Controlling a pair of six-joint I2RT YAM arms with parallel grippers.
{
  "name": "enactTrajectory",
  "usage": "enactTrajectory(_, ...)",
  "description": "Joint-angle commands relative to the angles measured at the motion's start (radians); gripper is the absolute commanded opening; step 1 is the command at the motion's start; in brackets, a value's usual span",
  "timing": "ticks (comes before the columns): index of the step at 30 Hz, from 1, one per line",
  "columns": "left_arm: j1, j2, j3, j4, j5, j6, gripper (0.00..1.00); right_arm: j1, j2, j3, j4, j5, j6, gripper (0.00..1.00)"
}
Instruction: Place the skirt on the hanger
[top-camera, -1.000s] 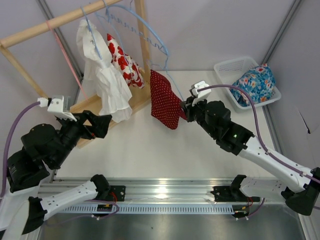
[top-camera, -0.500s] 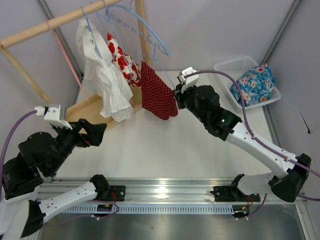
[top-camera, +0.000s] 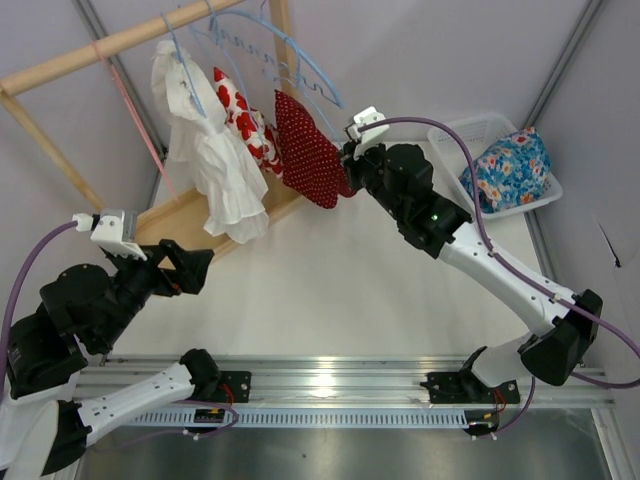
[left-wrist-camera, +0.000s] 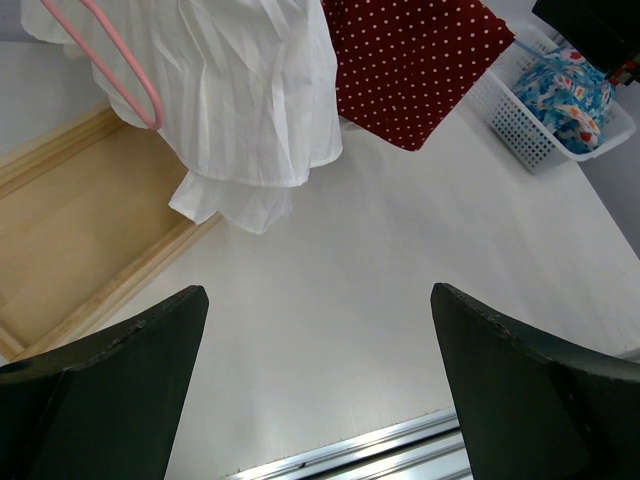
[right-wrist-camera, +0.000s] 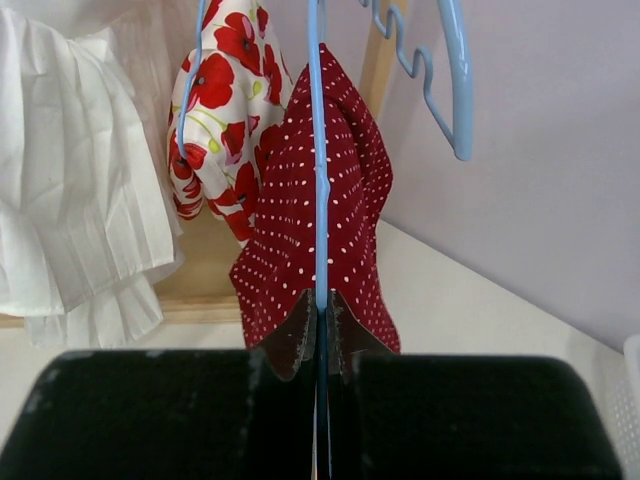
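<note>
The right gripper (right-wrist-camera: 320, 330) is closed on the thin blue rod of the hanger (right-wrist-camera: 318, 150), right at the lower edge of the skirt (right-wrist-camera: 320, 220) – whether fabric is pinched too, I cannot tell. The skirt drapes over that rod on both sides, raised off the table (top-camera: 330, 290) at the far middle, just right of the red-poppy cloth (top-camera: 245, 120) and the white pleated garment (top-camera: 210, 160) on the wooden rack (top-camera: 100, 45). The left gripper (left-wrist-camera: 315, 380) hovers at the near left – jaws spread wide, holding nothing.
</note>
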Motion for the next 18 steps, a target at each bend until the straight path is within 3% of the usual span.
enactTrajectory(1, 0.005, -0.01, 0.009, -0.006, -0.019, 0.02, 1.0, -0.012, 0.022, 0.099, 0.127, -0.057, -0.048, 0.0)
enactTrajectory(18, 0.005, -0.03, 0.002, -0.017, -0.015, 0.0, 0.99, -0.092, 0.226, 0.336, 0.127, -0.153, -0.083, 0.0)
